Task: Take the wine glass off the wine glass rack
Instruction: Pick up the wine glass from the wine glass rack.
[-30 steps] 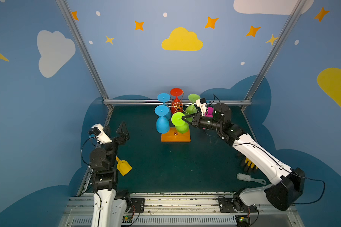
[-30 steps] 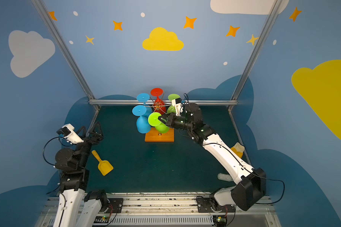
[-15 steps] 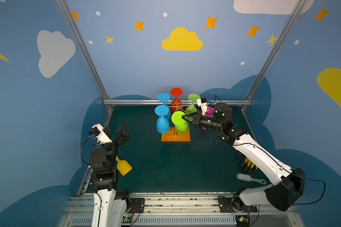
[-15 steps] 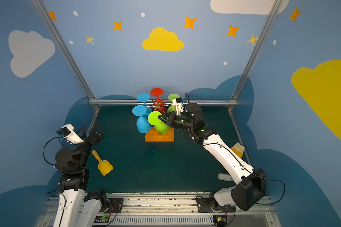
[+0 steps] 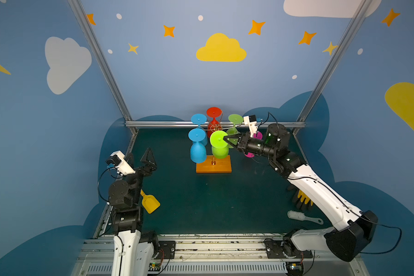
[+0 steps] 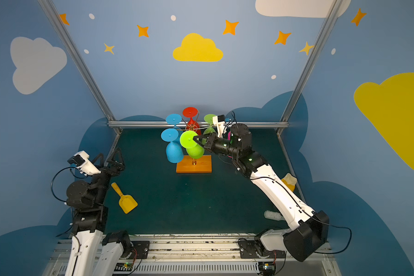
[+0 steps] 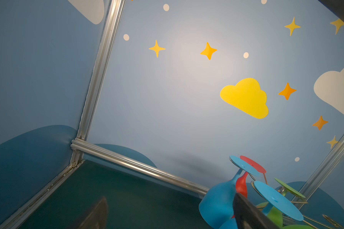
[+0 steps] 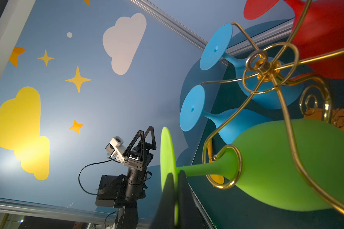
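Note:
The wine glass rack (image 5: pixel 213 165) (image 6: pixel 193 165) is a gold wire stand (image 8: pixel 262 65) on an orange wooden base at the back middle. Several coloured glasses hang upside down from it. My right gripper (image 5: pixel 225 138) (image 6: pixel 196 138) (image 8: pixel 175 174) is shut on the edge of the flat foot of the front green wine glass (image 5: pixel 219 150) (image 6: pixel 195 151) (image 8: pixel 276 168). That glass's stem lies in a curled gold arm. My left gripper (image 5: pixel 140 154) (image 6: pixel 109 155) (image 7: pixel 171 216) stands open and empty at the left, well away from the rack.
Two blue glasses (image 5: pixel 197 149), a red glass (image 5: pixel 213 119) and a second green glass (image 5: pixel 234 119) also hang there. A magenta glass (image 5: pixel 257 136) shows behind my right arm. On the floor lie a yellow scoop (image 5: pixel 150 203), a white brush (image 5: pixel 296 215) and a glove (image 5: pixel 301 198).

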`<state>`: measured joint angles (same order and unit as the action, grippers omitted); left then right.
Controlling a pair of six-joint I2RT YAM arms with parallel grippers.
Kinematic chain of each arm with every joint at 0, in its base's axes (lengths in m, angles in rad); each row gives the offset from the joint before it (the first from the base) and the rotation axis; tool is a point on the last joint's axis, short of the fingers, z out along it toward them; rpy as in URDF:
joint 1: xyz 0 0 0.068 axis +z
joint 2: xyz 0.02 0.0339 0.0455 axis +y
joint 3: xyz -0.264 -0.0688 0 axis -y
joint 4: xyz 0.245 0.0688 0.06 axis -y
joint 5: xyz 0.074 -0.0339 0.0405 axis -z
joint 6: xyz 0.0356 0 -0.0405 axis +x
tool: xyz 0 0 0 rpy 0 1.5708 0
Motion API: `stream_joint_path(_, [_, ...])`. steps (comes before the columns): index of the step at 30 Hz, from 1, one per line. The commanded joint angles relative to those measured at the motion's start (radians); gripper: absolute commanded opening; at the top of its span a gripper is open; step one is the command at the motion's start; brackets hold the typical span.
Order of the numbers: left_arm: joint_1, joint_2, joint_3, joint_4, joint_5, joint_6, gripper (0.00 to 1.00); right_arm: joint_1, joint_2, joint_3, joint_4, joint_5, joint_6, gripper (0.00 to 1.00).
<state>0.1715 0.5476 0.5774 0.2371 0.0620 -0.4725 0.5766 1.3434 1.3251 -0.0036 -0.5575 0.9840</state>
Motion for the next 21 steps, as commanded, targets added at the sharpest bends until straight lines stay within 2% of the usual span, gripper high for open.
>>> stream_joint_path(1, [0.007, -0.009, -0.011, 0.027, 0.013, -0.002, 0.97, -0.004, -0.02, 0.015, 0.053, 0.003, 0.01, 0.0])
stream_joint_path(21, [0.01, -0.007, -0.011, 0.028, 0.012, -0.003, 0.97, 0.037, 0.013, 0.008, 0.035, 0.001, 0.02, 0.0])
